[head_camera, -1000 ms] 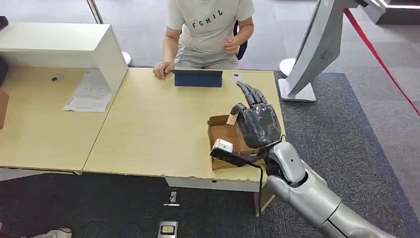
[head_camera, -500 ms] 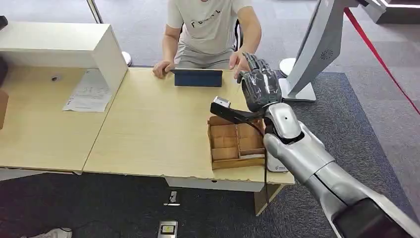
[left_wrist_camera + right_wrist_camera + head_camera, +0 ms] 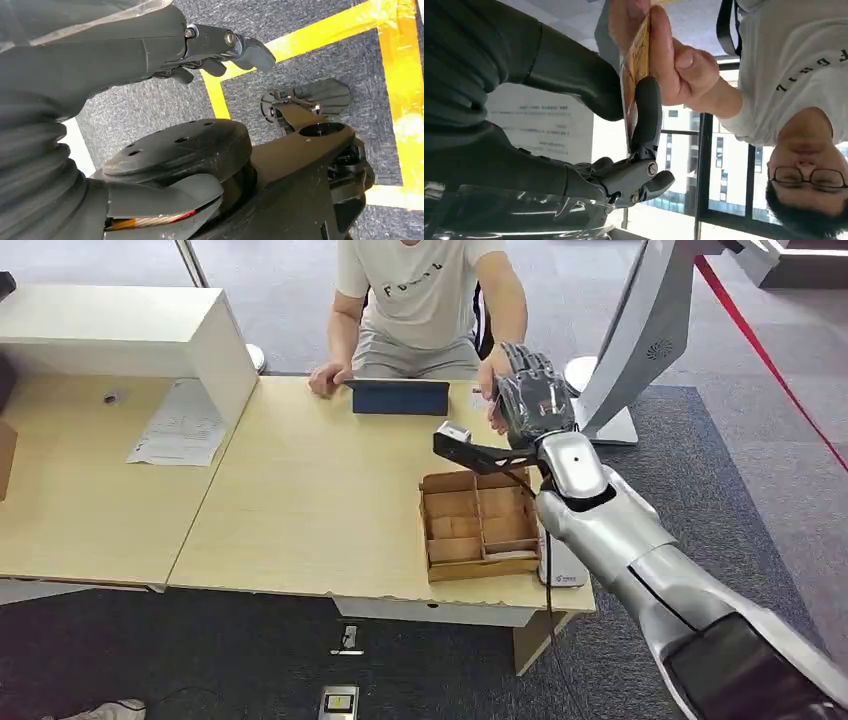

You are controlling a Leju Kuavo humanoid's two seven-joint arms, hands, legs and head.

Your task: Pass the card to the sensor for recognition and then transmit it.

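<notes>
My right hand [image 3: 535,400] is raised over the far right edge of the table, in front of the seated person. In the right wrist view it [image 3: 574,75] pinches a thin yellow-orange card [image 3: 633,75] between thumb and finger. The person's hand [image 3: 674,65] grips the same card from the other side; in the head view that hand [image 3: 490,380] touches mine. A white sensor unit [image 3: 563,570] lies at the table's near right corner. My left hand [image 3: 220,45] hangs over the floor and holds nothing, its fingers loosely bent.
A wooden compartment box [image 3: 478,525] sits on the table [image 3: 300,500] just left of my right forearm. A dark blue tablet [image 3: 400,397] stands before the person. Papers [image 3: 180,425] and a white cabinet [image 3: 130,330] are at the left; a white kiosk base [image 3: 600,420] stands right.
My right hand lifted from above the wooden box and moved across to the far edge. The person's hand came down to meet it and took hold of the card.
</notes>
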